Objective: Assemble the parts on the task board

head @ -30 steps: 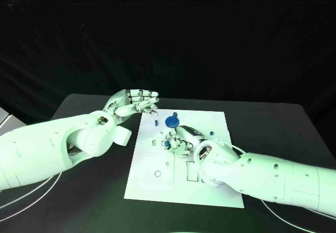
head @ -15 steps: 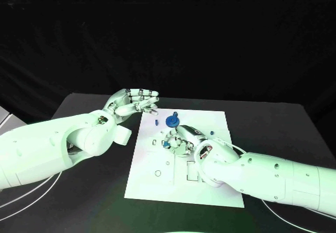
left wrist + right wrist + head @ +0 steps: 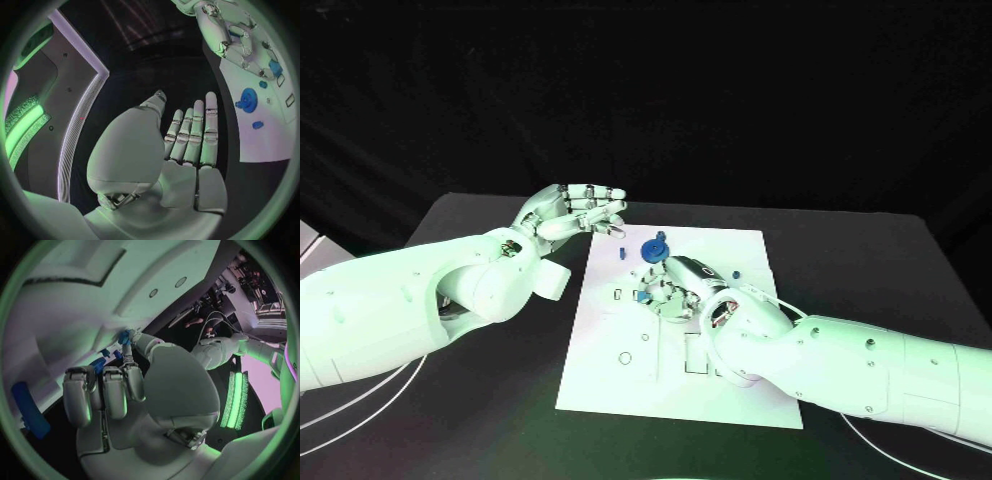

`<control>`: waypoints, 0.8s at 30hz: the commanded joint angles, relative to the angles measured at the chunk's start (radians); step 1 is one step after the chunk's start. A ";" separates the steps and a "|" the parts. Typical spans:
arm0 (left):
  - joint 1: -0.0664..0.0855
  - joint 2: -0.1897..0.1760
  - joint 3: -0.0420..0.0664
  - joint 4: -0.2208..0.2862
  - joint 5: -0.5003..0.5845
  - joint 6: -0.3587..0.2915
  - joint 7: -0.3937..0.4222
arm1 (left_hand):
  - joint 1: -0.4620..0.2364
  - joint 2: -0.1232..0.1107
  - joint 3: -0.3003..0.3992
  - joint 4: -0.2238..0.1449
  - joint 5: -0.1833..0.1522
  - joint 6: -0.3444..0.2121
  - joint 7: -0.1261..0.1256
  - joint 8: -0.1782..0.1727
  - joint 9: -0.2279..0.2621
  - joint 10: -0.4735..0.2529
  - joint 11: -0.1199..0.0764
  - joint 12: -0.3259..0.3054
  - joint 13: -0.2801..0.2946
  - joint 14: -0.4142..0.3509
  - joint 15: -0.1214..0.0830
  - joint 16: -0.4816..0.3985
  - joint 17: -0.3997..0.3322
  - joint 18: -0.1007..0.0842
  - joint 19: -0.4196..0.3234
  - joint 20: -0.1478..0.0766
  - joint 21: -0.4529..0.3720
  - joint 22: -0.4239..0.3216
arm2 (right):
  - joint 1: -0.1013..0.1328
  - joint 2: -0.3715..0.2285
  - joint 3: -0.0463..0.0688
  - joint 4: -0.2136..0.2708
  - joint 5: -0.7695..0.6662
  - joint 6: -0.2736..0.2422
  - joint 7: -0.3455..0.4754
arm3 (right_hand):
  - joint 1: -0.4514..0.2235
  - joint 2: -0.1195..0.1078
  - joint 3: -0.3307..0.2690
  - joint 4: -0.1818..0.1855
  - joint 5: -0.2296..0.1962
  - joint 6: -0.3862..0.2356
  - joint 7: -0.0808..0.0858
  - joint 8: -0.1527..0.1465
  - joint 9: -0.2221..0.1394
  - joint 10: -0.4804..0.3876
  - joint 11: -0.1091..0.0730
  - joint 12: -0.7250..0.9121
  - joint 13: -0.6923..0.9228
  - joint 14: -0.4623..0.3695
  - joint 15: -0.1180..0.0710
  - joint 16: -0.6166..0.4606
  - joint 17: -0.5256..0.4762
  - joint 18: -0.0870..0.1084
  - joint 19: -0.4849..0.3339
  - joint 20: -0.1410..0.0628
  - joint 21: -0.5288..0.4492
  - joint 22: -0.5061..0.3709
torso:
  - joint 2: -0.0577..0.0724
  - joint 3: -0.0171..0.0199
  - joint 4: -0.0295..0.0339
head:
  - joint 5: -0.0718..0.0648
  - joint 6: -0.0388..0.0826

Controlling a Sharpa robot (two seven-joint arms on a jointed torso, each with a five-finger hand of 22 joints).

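The right hand [image 3: 672,292] pinches a small blue part [image 3: 643,296] at the middle of the task board [image 3: 635,385]. The left hand [image 3: 574,212] hovers empty, fingers apart, over the board's far left corner on the counter [image 3: 473,430].

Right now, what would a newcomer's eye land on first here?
The white rectangular task board at the middle of the black table, with the silver right hand pinching a small blue part on it. Next, the round blue disc part near the board's far edge, and the left hand raised empty beside it.
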 commanded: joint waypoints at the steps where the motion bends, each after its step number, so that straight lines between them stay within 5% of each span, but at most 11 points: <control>1: 0.000 0.001 0.001 0.001 0.004 0.014 0.009 | 0.008 0.001 -0.002 -0.004 -0.001 -0.008 0.046 0.002 -0.002 -0.004 0.000 -0.006 -0.001 -0.005 0.001 0.007 0.001 0.011 -0.005 0.001 0.003 0.001 | -0.001 -0.002 0.000 0.006 -0.022 -0.030 0.012 | -0.017 -0.012 -0.009 0.000 0.000 -0.015 0.004 -0.009 -0.004 -0.005 0.001 -0.007 0.123 0.094 -0.001 0.002 0.220 -0.008 0.083 -0.004 -0.002 0.223 | 0.000 -0.0001 -0.0007 | 0.001 0.000; 9: 0.000 0.000 0.001 0.000 0.004 0.013 0.009 | 0.008 0.001 -0.002 -0.004 -0.001 -0.008 0.046 0.002 -0.002 -0.004 0.000 -0.006 -0.001 -0.005 0.001 0.007 0.001 0.011 -0.005 0.001 0.003 0.001 | -0.001 -0.012 0.000 0.020 -0.038 -0.051 0.006 | -0.036 -0.031 -0.017 0.007 0.000 -0.046 0.015 -0.021 -0.013 -0.012 0.010 -0.015 0.117 0.094 0.006 0.002 0.222 -0.008 0.083 0.002 -0.003 0.222 | -0.001 0.0001 -0.0005 | 0.002 0.001; 15: 0.000 -0.002 0.001 0.000 0.004 0.013 0.008 | 0.007 0.000 -0.003 -0.004 -0.001 -0.009 0.045 0.002 -0.002 -0.004 0.000 -0.007 -0.001 -0.005 0.001 0.007 0.001 0.010 -0.005 0.002 0.004 0.001 | 0.001 -0.022 0.001 0.038 -0.058 -0.014 -0.014 | -0.059 -0.060 -0.042 0.019 -0.001 -0.080 0.026 -0.039 -0.025 -0.024 0.021 -0.027 0.108 0.094 0.016 0.002 0.222 -0.008 0.082 0.011 -0.005 0.221 | -0.001 -0.0004 -0.0005 | 0.003 0.000; 24: 0.000 -0.003 0.000 0.001 0.004 0.013 0.008 | 0.007 0.000 -0.003 -0.004 -0.001 -0.009 0.045 0.002 -0.002 -0.004 0.000 -0.007 -0.001 -0.005 0.001 0.007 0.001 0.010 -0.005 0.002 0.004 0.001 | 0.002 -0.030 0.001 0.054 -0.086 0.030 -0.041 | -0.056 -0.058 -0.041 0.019 0.000 -0.076 0.026 -0.036 -0.025 -0.020 0.021 -0.022 0.112 0.095 0.017 0.003 0.223 -0.009 0.084 0.012 -0.002 0.223 | 0.001 0.0002 -0.0010 | 0.002 -0.002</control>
